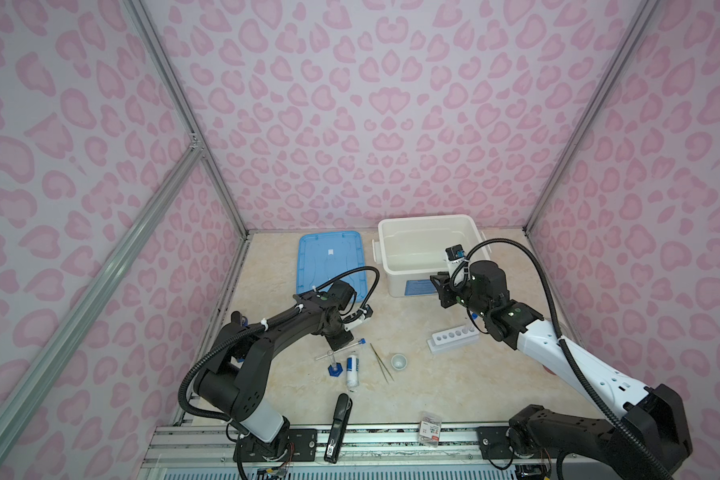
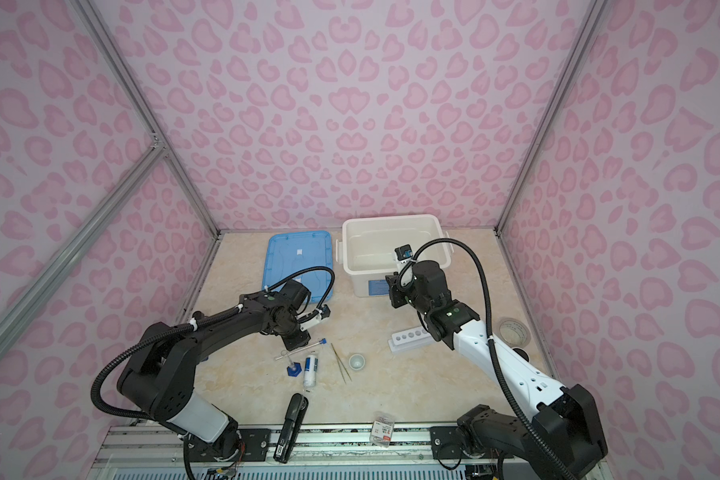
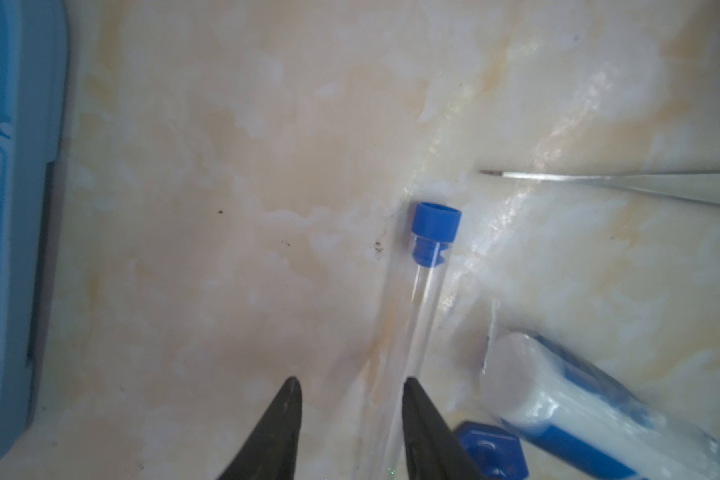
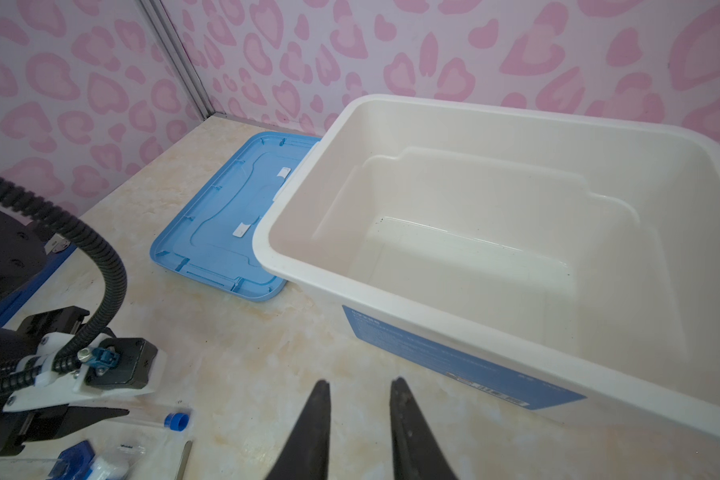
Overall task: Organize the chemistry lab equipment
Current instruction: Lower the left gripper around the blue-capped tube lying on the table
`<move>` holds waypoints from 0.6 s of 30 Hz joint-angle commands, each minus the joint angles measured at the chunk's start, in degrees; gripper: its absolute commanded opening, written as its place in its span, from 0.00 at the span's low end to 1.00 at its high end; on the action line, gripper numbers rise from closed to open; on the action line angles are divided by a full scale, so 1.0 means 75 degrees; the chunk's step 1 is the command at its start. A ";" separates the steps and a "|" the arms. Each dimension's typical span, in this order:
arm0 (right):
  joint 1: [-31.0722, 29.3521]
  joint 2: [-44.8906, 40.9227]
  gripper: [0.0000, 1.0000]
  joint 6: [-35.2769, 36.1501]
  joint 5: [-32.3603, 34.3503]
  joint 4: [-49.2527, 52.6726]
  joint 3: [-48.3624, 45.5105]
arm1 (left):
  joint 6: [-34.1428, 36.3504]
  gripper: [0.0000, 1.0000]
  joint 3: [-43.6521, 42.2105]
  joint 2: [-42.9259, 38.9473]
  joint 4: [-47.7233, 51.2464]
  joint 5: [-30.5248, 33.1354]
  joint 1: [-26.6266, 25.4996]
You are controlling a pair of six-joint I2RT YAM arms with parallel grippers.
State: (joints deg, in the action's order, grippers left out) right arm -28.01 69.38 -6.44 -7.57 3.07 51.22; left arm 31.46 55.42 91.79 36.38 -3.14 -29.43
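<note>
A clear tube with a blue cap lies flat on the table, seen in both top views. My left gripper is open and low over it, and the tube's lower part runs between the jaws close to one finger. Beside the tube lie the white blue-labelled bottle, the blue-based cylinder, the metal tweezers and the tiny white cup. The white rack sits to the right. My right gripper is open and empty in front of the white bin.
The white bin stands open at the back, its blue lid flat to its left. A black stapler and a small packet lie at the front edge. A tape roll sits by the right wall.
</note>
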 commanded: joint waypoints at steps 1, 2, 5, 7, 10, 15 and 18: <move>0.0003 0.0024 0.26 0.0014 -0.0080 -0.0082 0.0045 | 0.0103 0.43 -0.0002 -0.0103 0.0153 -0.0260 -0.0002; -0.0001 0.0018 0.26 0.0015 -0.0068 -0.0082 0.0049 | 0.0100 0.43 -0.0009 -0.0080 0.0147 -0.0281 -0.0002; 0.0001 0.0015 0.26 0.0016 -0.0067 -0.0072 0.0026 | 0.0105 0.43 -0.0009 0.0038 0.0147 -0.0337 -0.0002; 0.0004 0.0007 0.26 0.0016 -0.0045 -0.0073 0.0013 | 0.0094 0.43 0.0040 0.0100 0.0211 -0.0396 -0.0002; 0.0003 0.0006 0.26 0.0015 -0.0033 -0.0070 -0.0014 | 0.0082 0.43 0.0076 0.0116 0.0264 -0.0501 -0.0013; 0.0007 0.0065 0.26 0.0009 -0.0045 -0.0116 -0.0022 | 0.0082 0.44 0.0007 0.0152 0.0200 -0.0593 -0.0013; 0.0018 0.0065 0.26 0.0011 -0.0034 -0.0126 -0.0042 | 0.0087 0.44 -0.0005 0.0192 0.0199 -0.0585 -0.0013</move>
State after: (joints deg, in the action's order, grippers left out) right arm -27.97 69.63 -6.46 -7.55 3.01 51.24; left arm 31.48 55.42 92.75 37.43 -6.46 -29.54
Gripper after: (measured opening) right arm 0.259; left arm 0.437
